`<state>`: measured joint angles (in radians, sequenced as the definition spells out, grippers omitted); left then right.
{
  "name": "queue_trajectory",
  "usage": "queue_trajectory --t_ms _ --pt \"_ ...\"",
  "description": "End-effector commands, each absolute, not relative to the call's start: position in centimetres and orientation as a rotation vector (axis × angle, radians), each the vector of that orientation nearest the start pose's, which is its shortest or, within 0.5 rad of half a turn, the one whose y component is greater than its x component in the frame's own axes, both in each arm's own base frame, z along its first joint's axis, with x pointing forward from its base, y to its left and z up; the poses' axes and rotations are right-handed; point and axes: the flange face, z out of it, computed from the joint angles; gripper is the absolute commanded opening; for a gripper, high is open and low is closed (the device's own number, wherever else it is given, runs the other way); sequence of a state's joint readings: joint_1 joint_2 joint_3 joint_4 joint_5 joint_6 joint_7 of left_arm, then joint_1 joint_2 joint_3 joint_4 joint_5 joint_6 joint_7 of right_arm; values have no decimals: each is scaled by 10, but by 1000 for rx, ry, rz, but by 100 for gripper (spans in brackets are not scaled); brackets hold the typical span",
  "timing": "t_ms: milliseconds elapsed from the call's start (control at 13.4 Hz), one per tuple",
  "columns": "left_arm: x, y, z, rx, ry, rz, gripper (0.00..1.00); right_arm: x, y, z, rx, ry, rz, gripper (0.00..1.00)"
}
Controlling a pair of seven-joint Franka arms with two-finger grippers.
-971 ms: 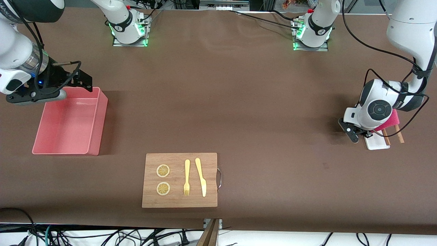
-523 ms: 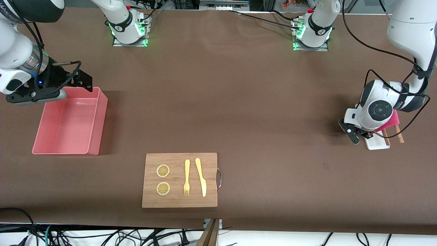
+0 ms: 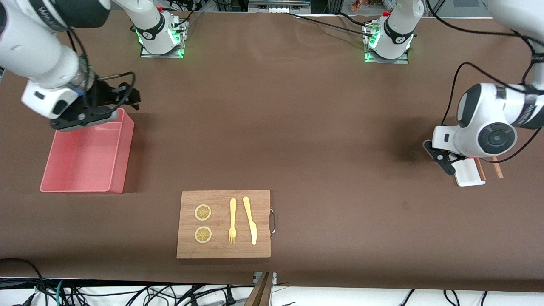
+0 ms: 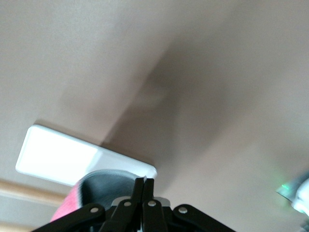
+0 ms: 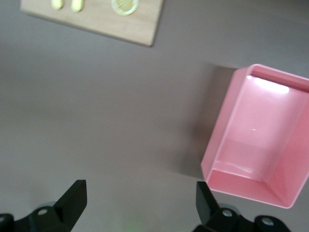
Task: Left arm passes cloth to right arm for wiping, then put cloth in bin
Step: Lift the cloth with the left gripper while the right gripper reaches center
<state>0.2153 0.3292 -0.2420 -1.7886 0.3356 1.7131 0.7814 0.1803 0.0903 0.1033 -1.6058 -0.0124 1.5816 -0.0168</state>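
Observation:
The cloth [image 4: 99, 187] shows only in the left wrist view, grey face up with a magenta edge. It hangs at my left gripper [image 4: 144, 182], whose fingers are shut on its edge, just over the small white tray [image 4: 60, 155]. In the front view the left gripper [image 3: 451, 163] is raised above that tray [image 3: 469, 176], and the arm's wrist hides the cloth. The pink bin [image 3: 87, 155] stands at the right arm's end of the table and is empty. It also shows in the right wrist view [image 5: 263, 145]. My right gripper [image 3: 127, 94] hangs open and empty over the bin's corner [image 5: 140, 205].
A wooden cutting board [image 3: 223, 224] lies near the front camera, holding two lemon slices [image 3: 203, 212], a yellow fork [image 3: 232, 220] and a yellow knife [image 3: 250, 219]. The board's edge also shows in the right wrist view [image 5: 101, 21]. Two wooden sticks [image 3: 496, 167] lie beside the white tray.
The left arm's wrist has risen and shifted outward, and now covers the pink cloth in the front view. The right arm has moved from the bin's outer side toward the table's middle.

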Motion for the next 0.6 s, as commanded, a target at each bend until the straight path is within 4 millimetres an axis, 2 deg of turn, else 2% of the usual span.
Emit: queue_trajectory --t_ms 0,149,224,299,448,523 --pt "609 16 418 -2716 1314 719 0 541 202 567 -3109 -610 183 100" --pt "612 13 456 -2761 1291 714 0 535 220 562 -3079 -692 192 100" --pt "609 8 474 -2809 1294 721 0 531 232 559 -3025 -849 206 100" --pt "607 2 490 -2853 1308 726 0 531 236 556 -2940 -1000 208 100" --pt "603 -15 515 -2985 1386 675 0 539 243 539 -2714 -1210 206 100" --pt "602 -33 519 -3029 1438 650 0 546 245 524 -2618 -1275 191 100"
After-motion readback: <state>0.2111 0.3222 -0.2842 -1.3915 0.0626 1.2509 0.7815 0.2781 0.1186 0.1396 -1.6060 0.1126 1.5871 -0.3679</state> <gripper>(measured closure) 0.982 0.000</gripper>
